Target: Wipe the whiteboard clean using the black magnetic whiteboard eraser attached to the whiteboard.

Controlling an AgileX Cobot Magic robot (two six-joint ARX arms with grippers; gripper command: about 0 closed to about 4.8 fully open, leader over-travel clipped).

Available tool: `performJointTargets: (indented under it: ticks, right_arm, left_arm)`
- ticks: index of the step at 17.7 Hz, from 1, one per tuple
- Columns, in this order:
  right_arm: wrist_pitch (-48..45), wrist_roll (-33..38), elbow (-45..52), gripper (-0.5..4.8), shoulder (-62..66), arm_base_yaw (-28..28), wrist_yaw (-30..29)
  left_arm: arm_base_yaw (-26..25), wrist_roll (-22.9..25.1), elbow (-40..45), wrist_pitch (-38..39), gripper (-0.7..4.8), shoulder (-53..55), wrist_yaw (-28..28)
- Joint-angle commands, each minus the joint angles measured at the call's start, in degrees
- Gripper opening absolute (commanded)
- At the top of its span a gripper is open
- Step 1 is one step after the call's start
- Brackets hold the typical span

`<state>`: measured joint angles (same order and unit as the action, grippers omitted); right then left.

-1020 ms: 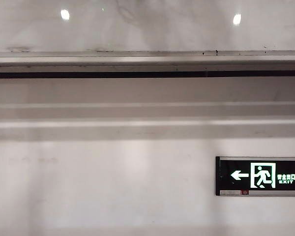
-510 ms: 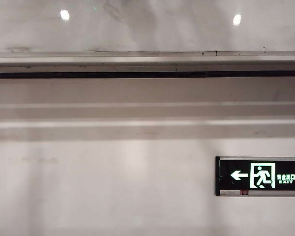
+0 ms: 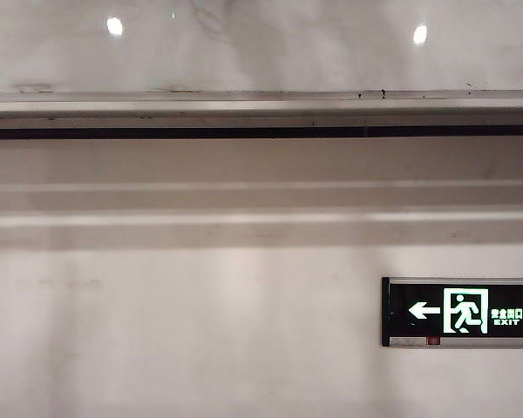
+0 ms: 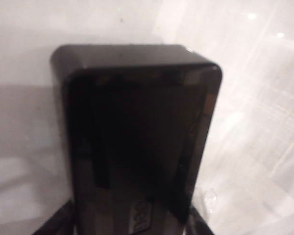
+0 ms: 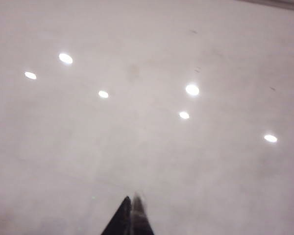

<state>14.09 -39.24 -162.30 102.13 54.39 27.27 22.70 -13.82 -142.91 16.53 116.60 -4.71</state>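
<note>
Because the whiteboard [image 3: 261, 43] fills only the top band of the exterior view, above its silver-grey rail [image 3: 261, 103], you see neither arm there; both work higher up, and you must rely on the wrist views. The board is glossy and mirrors round lights, with faint grey smudges not yet wiped. The black magnetic whiteboard eraser [image 4: 137, 137] sits flat against the board, right in front of the left gripper [image 4: 130, 227], whose dark fingers [image 4: 56, 225] stand on either side of its near end. I cannot tell if they press it or have let go. It is a glossy black block with rounded corners. The right gripper [image 5: 132, 215] is closed, empty, and points at bare board, probably kept aside.
</note>
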Motion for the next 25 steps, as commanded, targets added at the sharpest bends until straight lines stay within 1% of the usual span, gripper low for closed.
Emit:
performJointTargets:
  ticks: [1,4,5,8,12,14,15,17,18,21,22,25]
  right_arm:
    - [-0.4,0.2,-0.2,-0.05,-0.4,0.1,0.1]
    - [-0.3,0.2,-0.2,-0.05,-0.4,0.1,0.1]
    - [-0.2,0.2,-0.2,-0.05,-0.4,0.1,0.1]
    - [-0.2,0.2,-0.2,-0.05,-0.5,0.1,0.1]
    - [-0.3,0.2,-0.2,-0.05,-0.9,0.1,0.1]
    - [-0.2,0.2,-0.2,-0.05,-0.9,0.1,0.1]
    - [-0.3,0.2,-0.2,-0.05,-0.9,0.1,0.1]
    - [-0.6,0.3,-0.2,-0.05,-1.0,0.1,0.0]
    - [-0.7,0.3,-0.2,-0.05,-1.0,0.1,0.0]
    - [-0.6,0.3,-0.2,-0.05,-1.1,0.1,0.0]
    - [-0.6,0.3,-0.2,-0.05,-1.2,0.1,0.0]
    - [-0.6,0.3,-0.2,-0.05,-1.8,0.1,-0.2]
  left_arm:
    - [-0.3,0.0,-0.4,-4.2,3.51,-0.3,3.7]
    - [0.0,0.1,-0.5,-4.4,3.51,-0.3,4.3]
    - [0.5,0.1,-0.5,-4.6,3.49,-0.3,6.1]
    - [0.5,0.1,-0.5,-4.6,3.02,-0.3,6.2]
    - [2.0,0.2,-0.5,-4.2,3.11,-0.2,6.1]
    - [2.7,0.3,-0.5,-3.5,3.13,-0.2,8.1]
    - [3.9,0.3,-0.5,-2.2,3.28,-0.2,10.7]
    - [5.5,0.3,-0.5,-1.6,4.40,-0.1,15.2]
    - [6.7,0.3,-0.5,-2.1,4.69,-0.1,17.9]
    - [9.1,0.2,-0.5,-4.8,4.71,0.7,27.6]
    - [9.7,0.2,-0.5,-6.3,4.71,1.2,29.4]
    - [9.7,0.2,-0.5,-9.6,4.71,2.5,30.6]
